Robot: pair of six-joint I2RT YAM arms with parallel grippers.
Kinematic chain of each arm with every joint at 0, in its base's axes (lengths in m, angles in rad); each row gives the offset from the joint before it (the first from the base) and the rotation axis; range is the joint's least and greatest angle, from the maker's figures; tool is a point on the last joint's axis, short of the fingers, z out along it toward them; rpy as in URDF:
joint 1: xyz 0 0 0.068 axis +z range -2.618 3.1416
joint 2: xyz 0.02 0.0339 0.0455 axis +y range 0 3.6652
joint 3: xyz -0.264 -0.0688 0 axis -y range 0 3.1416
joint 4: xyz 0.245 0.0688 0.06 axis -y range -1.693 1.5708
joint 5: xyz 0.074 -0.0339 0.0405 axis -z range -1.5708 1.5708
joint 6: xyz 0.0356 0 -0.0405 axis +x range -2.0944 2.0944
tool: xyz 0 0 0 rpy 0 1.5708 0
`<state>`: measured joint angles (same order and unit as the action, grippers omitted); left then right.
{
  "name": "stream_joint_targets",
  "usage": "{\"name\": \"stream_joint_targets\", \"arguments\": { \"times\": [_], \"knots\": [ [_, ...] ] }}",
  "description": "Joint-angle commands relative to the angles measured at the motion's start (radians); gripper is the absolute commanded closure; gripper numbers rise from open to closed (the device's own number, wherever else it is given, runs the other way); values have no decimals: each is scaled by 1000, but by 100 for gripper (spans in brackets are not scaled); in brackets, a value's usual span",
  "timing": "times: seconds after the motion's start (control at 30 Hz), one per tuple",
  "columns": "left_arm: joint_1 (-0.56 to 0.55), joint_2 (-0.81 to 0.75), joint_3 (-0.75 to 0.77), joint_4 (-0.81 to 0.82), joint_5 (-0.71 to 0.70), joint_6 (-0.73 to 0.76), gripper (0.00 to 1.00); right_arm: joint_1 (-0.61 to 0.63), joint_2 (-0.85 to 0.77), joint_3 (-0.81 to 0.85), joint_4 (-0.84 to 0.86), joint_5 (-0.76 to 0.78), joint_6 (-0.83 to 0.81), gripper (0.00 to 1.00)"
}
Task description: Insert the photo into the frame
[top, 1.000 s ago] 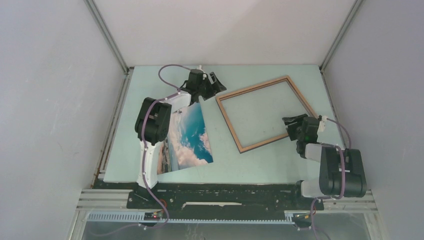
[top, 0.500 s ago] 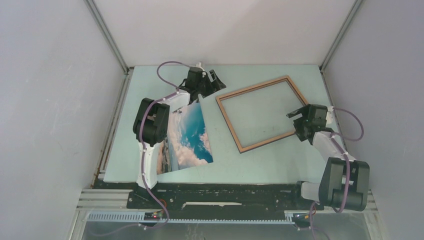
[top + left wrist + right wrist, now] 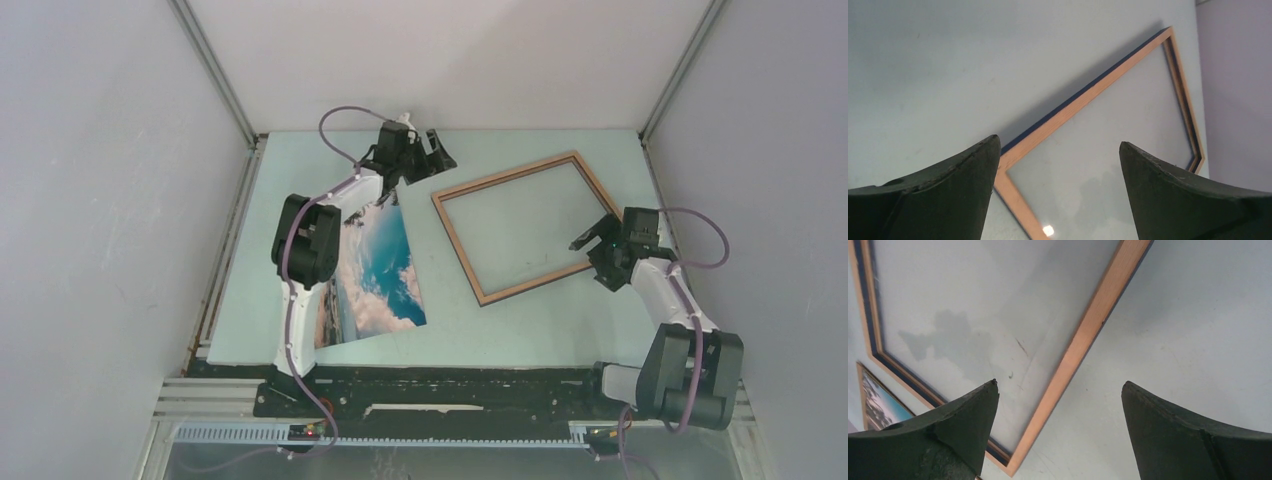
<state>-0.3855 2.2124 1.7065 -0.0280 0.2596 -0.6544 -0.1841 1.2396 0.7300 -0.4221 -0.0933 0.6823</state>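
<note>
Pale green table top, flat and matte, with a few small specks in the right wrist view. Plain grey-white panels close it in: back wall, left wall and right wall, all bare. Grey metal posts run up both back corners, left post and right post. A black mounting plate lies along the near table edge, with a slotted grey rail just below it and a clear panel under that. Light is even and soft, shadows weak.
</note>
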Motion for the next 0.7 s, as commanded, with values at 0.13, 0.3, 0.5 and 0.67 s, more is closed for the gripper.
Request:
{"name": "stream_joint_targets", "arguments": {
  "times": [0.13,0.3,0.5,0.67],
  "knots": [
    [-23,-81,-66,67,-84,6,6,132,63,72,-33,-216,-152,1],
    [-24,-140,-167,96,-132,14,5,368,53,82,6,-310,-166,1],
    [-21,-135,-160,95,-127,10,5,520,177,95,122,-418,-99,5],
    [-21,-136,-156,94,-121,20,5,542,298,141,164,-438,-94,7]
  ]
}}
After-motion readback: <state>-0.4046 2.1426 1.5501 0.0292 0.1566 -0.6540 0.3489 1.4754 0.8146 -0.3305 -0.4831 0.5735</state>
